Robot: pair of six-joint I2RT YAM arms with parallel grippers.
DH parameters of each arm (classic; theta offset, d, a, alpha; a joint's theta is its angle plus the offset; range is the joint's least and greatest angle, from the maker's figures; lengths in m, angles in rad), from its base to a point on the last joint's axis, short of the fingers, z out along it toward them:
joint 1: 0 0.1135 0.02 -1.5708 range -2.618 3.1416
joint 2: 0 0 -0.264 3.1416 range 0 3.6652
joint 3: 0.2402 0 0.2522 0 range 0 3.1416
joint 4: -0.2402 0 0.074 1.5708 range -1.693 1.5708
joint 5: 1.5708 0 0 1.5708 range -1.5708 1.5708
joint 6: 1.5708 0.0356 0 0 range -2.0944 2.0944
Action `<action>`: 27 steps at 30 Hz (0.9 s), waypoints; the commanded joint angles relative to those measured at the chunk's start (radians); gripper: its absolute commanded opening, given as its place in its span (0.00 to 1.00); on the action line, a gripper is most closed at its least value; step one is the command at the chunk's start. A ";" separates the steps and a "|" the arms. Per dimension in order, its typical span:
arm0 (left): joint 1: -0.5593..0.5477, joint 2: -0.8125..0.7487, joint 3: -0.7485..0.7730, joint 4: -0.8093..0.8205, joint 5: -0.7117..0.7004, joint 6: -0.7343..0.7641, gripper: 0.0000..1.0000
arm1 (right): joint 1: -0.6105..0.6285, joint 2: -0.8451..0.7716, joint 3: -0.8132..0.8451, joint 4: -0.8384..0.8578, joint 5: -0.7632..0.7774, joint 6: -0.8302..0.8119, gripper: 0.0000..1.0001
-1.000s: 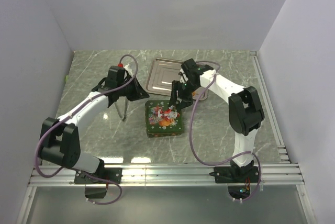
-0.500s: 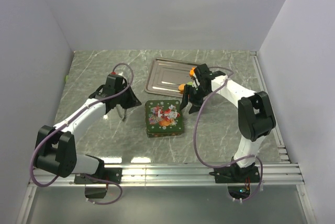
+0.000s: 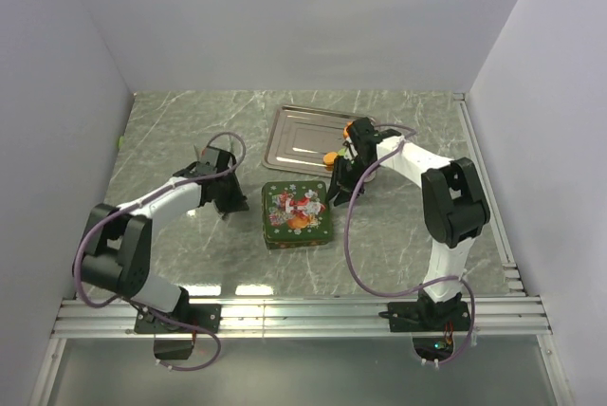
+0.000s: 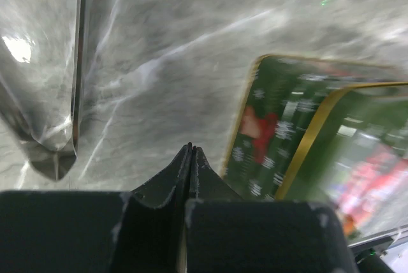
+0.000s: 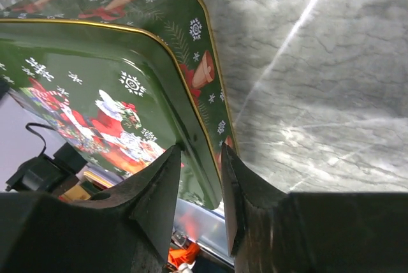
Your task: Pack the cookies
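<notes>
The green Christmas tin [image 3: 296, 213] sits mid-table with its lid on. My right gripper [image 3: 337, 183] is at its far right corner. In the right wrist view the gripper [image 5: 199, 150] has its jaws a little apart astride the tin's [image 5: 95, 75] lid edge, one finger over the lid, one beside the wall. Orange bits that look like cookies [image 3: 330, 156] lie at the silver tray's [image 3: 299, 136] near right corner, mostly hidden by the arm; one shows in the right wrist view [image 5: 185, 257]. My left gripper [image 3: 223, 199] is shut and empty, left of the tin [image 4: 287, 126].
A shiny metal piece [image 4: 44, 94] stands left of my left gripper [image 4: 190, 147]. White walls close the table on three sides. A rail runs along the near edge [image 3: 303, 311].
My right gripper came off the tin's top, went right, then dropped to its far right corner. My left arm pulled back and lowered toward the tin's left side.
</notes>
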State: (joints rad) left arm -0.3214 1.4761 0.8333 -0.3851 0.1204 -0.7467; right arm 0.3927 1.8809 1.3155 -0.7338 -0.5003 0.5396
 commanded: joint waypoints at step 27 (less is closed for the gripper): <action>-0.056 0.139 0.014 0.036 0.006 0.013 0.09 | 0.118 0.047 0.097 0.057 -0.053 0.068 0.34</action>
State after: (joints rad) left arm -0.3744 1.6367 0.8551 -0.3161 0.1883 -0.7448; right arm 0.4622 1.9175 1.3815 -0.7254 -0.4911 0.5812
